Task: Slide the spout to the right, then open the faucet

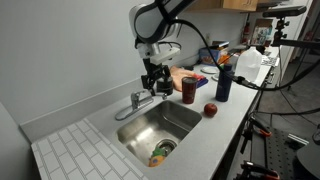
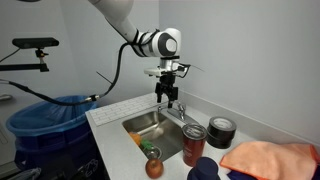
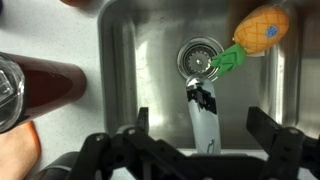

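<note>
Hovering gripper (image 1: 152, 82) just above the faucet (image 1: 140, 99), jaws spread wide, nothing gripped.
Faucet sits at the back rim of the sink (image 1: 150, 120) in both exterior views. In the wrist view the spout (image 3: 203, 115) runs up the middle between the two fingers (image 3: 128, 143), clear of both, with its tip out over the basin and pointing at the drain (image 3: 200, 58). Toy pineapple (image 3: 262, 28) lies in the basin just beside the drain. Red tumbler (image 1: 189, 88), apple (image 1: 210, 110) and dark bottle (image 1: 224, 78) stand on the counter near the sink. Lever position: can't tell.
</note>
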Controlling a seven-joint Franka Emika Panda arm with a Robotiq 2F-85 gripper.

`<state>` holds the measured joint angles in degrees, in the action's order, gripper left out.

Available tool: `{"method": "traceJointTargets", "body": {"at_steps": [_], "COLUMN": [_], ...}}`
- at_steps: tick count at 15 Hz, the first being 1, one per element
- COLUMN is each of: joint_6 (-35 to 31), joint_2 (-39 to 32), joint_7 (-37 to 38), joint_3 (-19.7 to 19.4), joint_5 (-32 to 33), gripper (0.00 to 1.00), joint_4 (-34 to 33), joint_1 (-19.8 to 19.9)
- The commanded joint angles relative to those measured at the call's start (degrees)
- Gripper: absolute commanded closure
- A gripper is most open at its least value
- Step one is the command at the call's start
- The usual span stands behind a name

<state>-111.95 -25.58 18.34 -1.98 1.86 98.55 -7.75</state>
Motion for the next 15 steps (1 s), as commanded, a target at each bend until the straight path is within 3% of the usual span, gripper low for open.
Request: {"method": "traceJointTargets", "body": {"at_steps": [1,5,12,13,15], "joint_6": [-5.25,-8.06,-7.00,-8.09,-7.65], "joint_2": [1.89,1.96,2.05,-0.59,-1.32], "joint_7": [-3.13,-5.63,-15.77,-13.12,-13.40], "joint_3": [1.66,2.25,4.99,6.46,7.57], "joint_5": [-2.94,-5.22,-12.17,-12.98,-13.66], "gripper": [0.00,0.00,0.00,0.00,0.00], "joint_4": [3.16,4.14,4.29,2.46,1.69], "joint_1": [1.92,2.60,5.60,3.19,2.77]}}
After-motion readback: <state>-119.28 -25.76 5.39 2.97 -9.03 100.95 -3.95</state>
